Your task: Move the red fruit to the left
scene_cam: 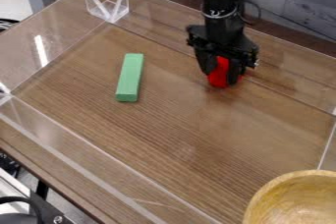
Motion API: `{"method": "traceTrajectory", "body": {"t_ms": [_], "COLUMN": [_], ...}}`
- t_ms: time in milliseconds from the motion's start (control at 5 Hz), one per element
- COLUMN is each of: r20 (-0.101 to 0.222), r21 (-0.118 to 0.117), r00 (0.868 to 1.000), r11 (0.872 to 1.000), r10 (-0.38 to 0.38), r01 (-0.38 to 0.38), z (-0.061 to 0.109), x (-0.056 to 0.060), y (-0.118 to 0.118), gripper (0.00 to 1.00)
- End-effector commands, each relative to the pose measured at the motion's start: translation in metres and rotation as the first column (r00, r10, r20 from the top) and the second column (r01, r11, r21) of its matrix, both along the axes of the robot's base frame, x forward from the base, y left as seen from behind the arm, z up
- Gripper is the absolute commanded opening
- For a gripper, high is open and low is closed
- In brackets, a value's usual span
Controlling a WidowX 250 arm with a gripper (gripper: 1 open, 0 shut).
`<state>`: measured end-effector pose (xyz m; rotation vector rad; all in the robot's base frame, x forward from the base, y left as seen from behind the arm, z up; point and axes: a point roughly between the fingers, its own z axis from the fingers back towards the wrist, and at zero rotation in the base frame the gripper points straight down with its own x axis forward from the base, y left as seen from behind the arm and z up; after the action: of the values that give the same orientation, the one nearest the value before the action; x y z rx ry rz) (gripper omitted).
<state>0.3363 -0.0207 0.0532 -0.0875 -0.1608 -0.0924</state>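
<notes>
The red fruit point(222, 72) sits on the wooden table, right of centre and toward the back. My gripper point(222, 68) points straight down over it, one black finger close on each side of the fruit. Whether the fingers press on it is not clear from this view. The arm hides the fruit's top.
A long green block point(129, 77) lies to the left of the fruit. Clear acrylic walls point(39, 46) ring the table. A clear plastic stand point(108, 8) sits at the back left. The rim of a wooden bowl point(300, 200) shows at the front right corner.
</notes>
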Motion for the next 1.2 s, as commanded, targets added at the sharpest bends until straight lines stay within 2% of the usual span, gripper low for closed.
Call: {"method": "traceTrajectory", "body": {"t_ms": [0,200,400,600,800,1000], "r20": [0.061,0.06,0.056,0.066,0.067,0.059], "r21": [-0.003,-0.003,-0.004,-0.005,-0.003,-0.003], "r00": [0.998,0.998,0.998,0.997,0.997,0.995], "r11": [1.0,1.0,1.0,0.999,0.999,0.997], "r10": [0.016,-0.004,-0.023,-0.031,-0.048,-0.081], "r01": [-0.016,0.004,0.023,0.032,0.049,0.081], "z": [0.017,0.014,0.012,0.024,0.027,0.027], "x": [0.013,0.015,0.017,0.02,0.024,0.027], "y": [0.008,0.01,0.011,0.025,0.035,0.04], "gripper": [0.0,1.0,1.0,0.0,0.0,1.0]}}
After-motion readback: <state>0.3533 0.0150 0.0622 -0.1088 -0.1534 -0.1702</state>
